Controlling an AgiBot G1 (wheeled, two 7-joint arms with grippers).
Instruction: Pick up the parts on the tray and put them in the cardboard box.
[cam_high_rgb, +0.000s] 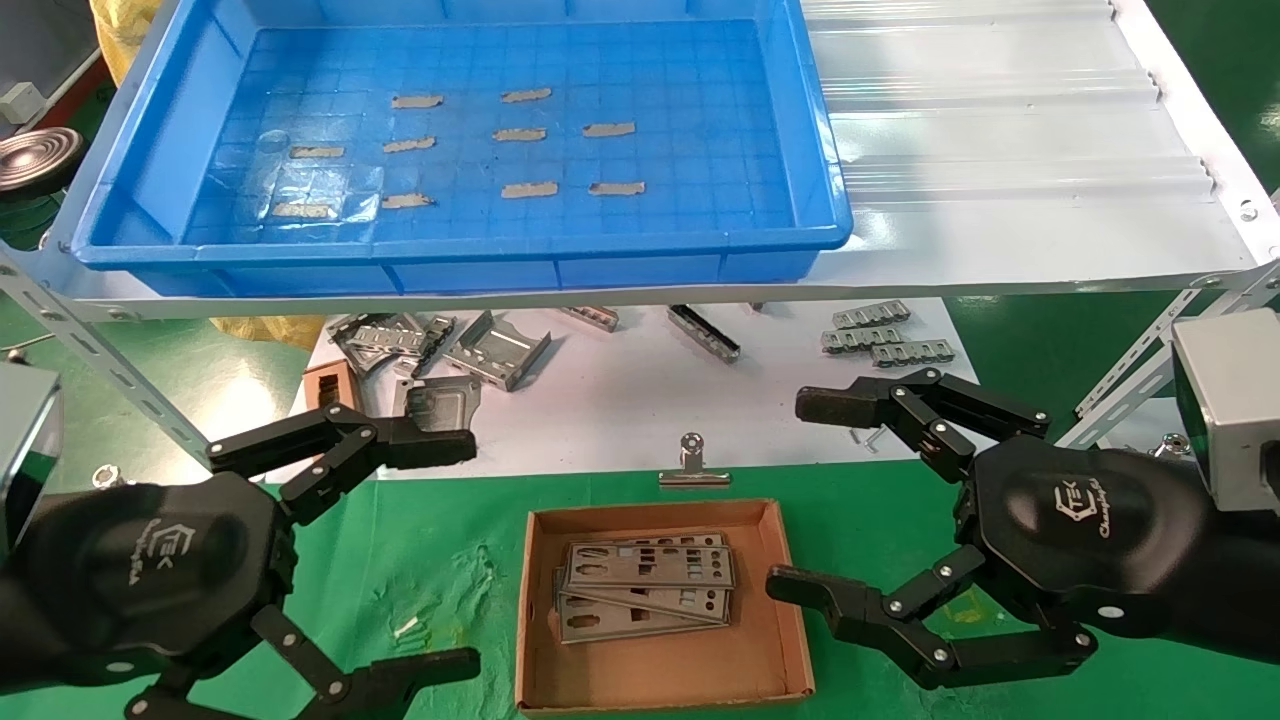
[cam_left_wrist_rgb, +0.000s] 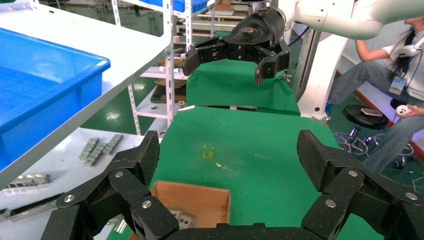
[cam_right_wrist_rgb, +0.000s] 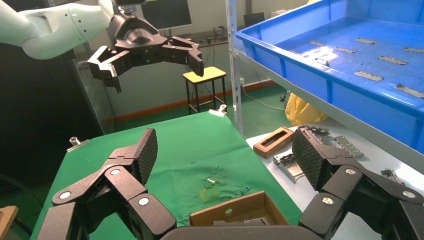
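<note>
The parts (cam_high_rgb: 645, 585) lie stacked, a little fanned, in the box (cam_high_rgb: 660, 680) at the lower middle of the head view, on the green cloth (cam_high_rgb: 440, 540). No part shows on the tray (cam_high_rgb: 830, 215), which fills the upper left of that view on a white shelf (cam_high_rgb: 1000, 150); its gridded floor carries only short tape strips (cam_high_rgb: 528, 190).

Just right of the box, the right gripper (cam_high_rgb: 800, 495) hangs with its jaws spread wide and nothing between them. The left gripper (cam_high_rgb: 455, 555) hangs at the lower left, likewise spread and empty, its upper finger near a folded bracket (cam_high_rgb: 440, 400) on the white sheet (cam_high_rgb: 620, 410) below the shelf. A clip (cam_high_rgb: 692, 468) lies just beyond the box's far wall, and linked clips (cam_high_rgb: 880, 335) sit toward the sheet's right end.

By my reading the placing step is over: every visible plate sits in the box and both grippers are released. If the tray really is bare, nothing remains to fetch; the next move would call only for drawing the arms back clear of the box without knocking its low walls. Any further pick would need a part that I cannot see.
</note>
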